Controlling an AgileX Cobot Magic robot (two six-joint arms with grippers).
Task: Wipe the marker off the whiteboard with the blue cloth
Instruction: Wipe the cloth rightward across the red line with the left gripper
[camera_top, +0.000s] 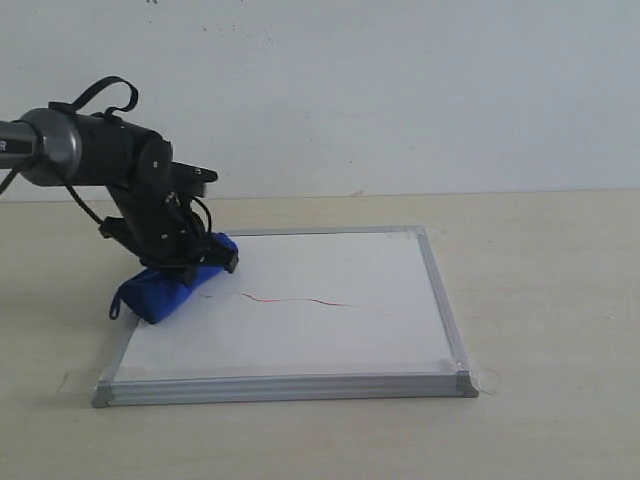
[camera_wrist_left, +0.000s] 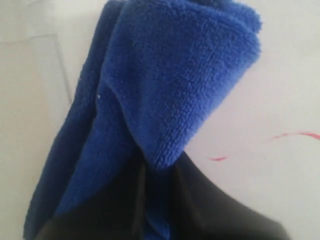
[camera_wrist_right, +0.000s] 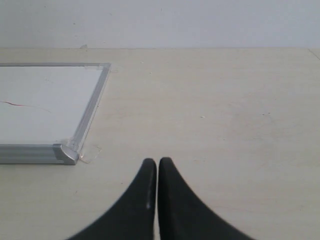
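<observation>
On the pale wooden tabletop (camera_top: 540, 420), the square white whiteboard with its thin silver-grey metal frame (camera_top: 330, 350) is lying flat, with clear tape tabs showing at its corners, probably to stop it sliding under a wiping stroke. The left pincer (camera_top: 195, 262) is clamping the rolled, royal-blue fuzzy microfibre cloth (camera_top: 165, 295) from above. It is pressing the roll down at the board's left edge, where part of the roll is overhanging the frame. In the left wrist view the dark fingers (camera_wrist_left: 210, 210) are pinching a fold of the cloth (camera_wrist_left: 165, 90), leaving the thick fuzzy end free to meet the surface.

The thin wavy red marker line (camera_top: 295, 299) is running across the middle of the board, its left end lying just beside the cloth, so a sweep to the right looks like the sensible next stroke; most of the line is not yet wiped.

The right pincer (camera_wrist_right: 158, 185) is hovering off the board over bare tabletop, near a taped corner (camera_wrist_right: 65, 152), its fingers pressed together on nothing, seemingly parked clear of the work.

No brand or label is readable; a scrap of pale lettering on the left arm's grey tube is cut off at the exterior view's edge.
</observation>
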